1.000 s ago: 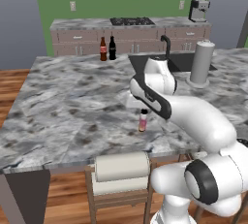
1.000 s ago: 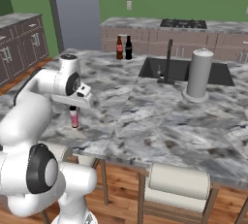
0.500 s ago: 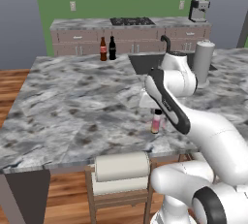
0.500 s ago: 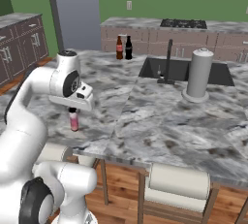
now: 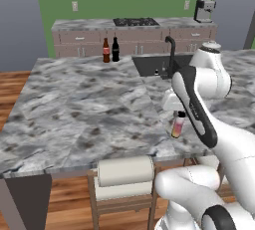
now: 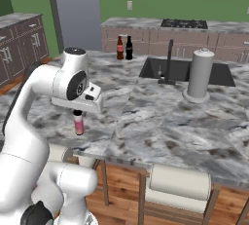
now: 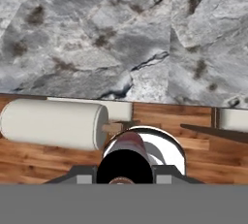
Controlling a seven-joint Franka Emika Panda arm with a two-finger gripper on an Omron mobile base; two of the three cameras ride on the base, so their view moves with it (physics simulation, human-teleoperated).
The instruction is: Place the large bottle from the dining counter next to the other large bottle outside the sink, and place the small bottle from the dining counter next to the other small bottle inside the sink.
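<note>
Small bottle gripped at the cap, clear of the counter.
Far left, the brown red-labelled bottle (image 5: 105,51) stands beside the all-dark bottle (image 5: 115,49); the gripper (image 5: 178,116), jaws clamped on the tiny pinkish-red bottle (image 5: 177,126), risks dropping it if it slips before reaching the dark grey sink (image 5: 149,64).

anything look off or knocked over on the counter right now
Nothing stands out. The small bottle hangs upright in the hand above the dining counter; the large bottle and the other large bottle stand upright side by side.
</note>
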